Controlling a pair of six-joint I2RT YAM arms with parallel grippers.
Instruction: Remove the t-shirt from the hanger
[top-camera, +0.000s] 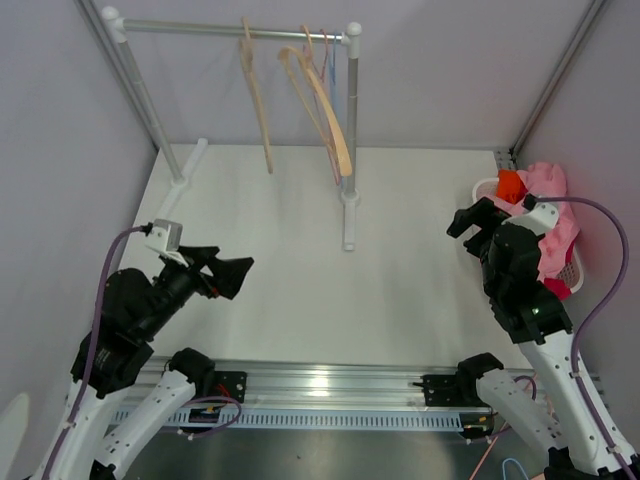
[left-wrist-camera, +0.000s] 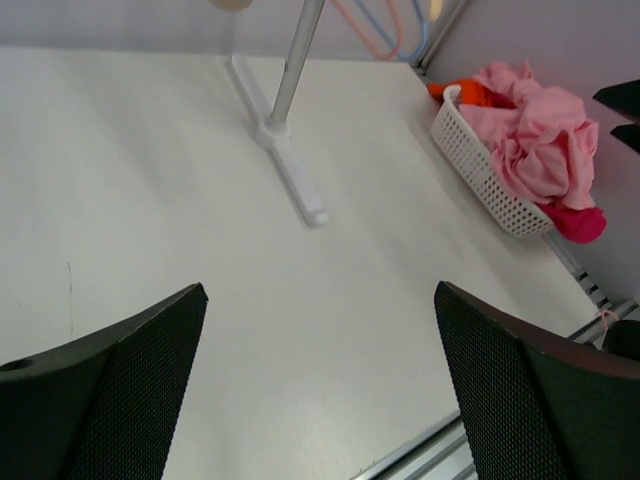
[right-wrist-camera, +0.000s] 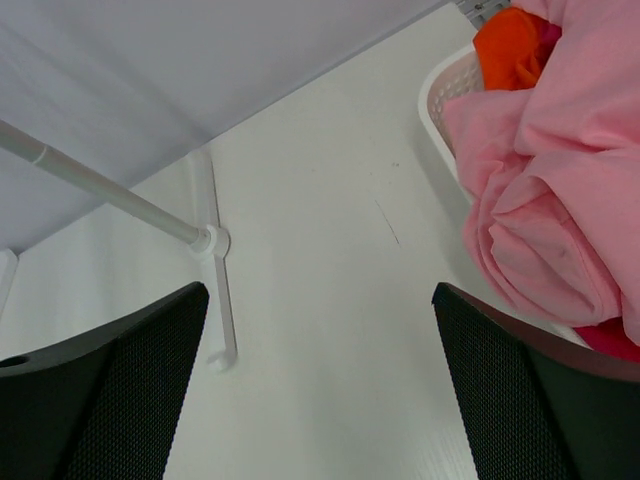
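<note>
Pink fabric, the t-shirt (top-camera: 553, 205) as far as can be told, is heaped in the white basket (left-wrist-camera: 480, 180) at the right edge of the tabletop, with an orange garment (top-camera: 510, 183) tucked in at the far end. Wooden hangers (top-camera: 325, 100) are hung on the rail (top-camera: 200, 27) along the far edge, well apart from the basket. The left gripper (top-camera: 235, 272) is held near the left edge, fingers spread wide, nothing between them. The right gripper (top-camera: 472, 222) is held just beside the basket, likewise spread wide and gripping nothing.
</note>
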